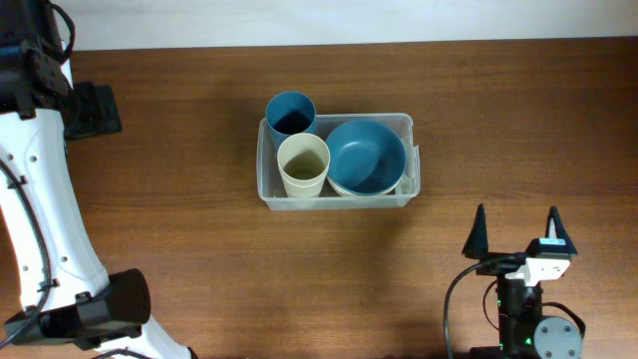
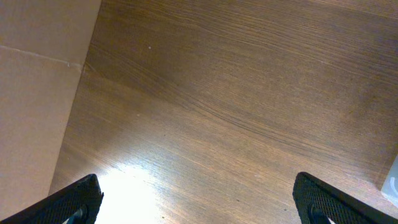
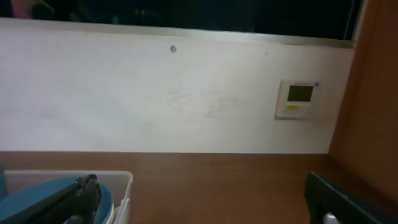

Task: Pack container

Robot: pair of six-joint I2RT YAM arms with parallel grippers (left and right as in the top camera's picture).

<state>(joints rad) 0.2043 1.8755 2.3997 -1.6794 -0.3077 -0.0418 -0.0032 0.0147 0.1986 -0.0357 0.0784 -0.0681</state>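
The clear plastic container (image 1: pixel 409 189) sits at the table's middle. Inside it are a blue cup (image 1: pixel 290 112) at the back left, a cream cup (image 1: pixel 303 165) in front of it, and a blue bowl (image 1: pixel 366 155) nested on a cream bowl at the right. My right gripper (image 1: pixel 515 231) is open and empty near the front edge, to the right of the container. In the right wrist view the container's corner (image 3: pixel 121 186) and the blue bowl (image 3: pixel 37 199) show at the lower left. My left gripper (image 2: pixel 199 202) is open over bare table; it shows at the upper left in the overhead view.
The left arm's white links (image 1: pixel 40 199) run along the table's left side. A white wall with a small thermostat (image 3: pixel 298 99) stands behind the table. A sliver of the container (image 2: pixel 392 180) shows at the left wrist view's right edge.
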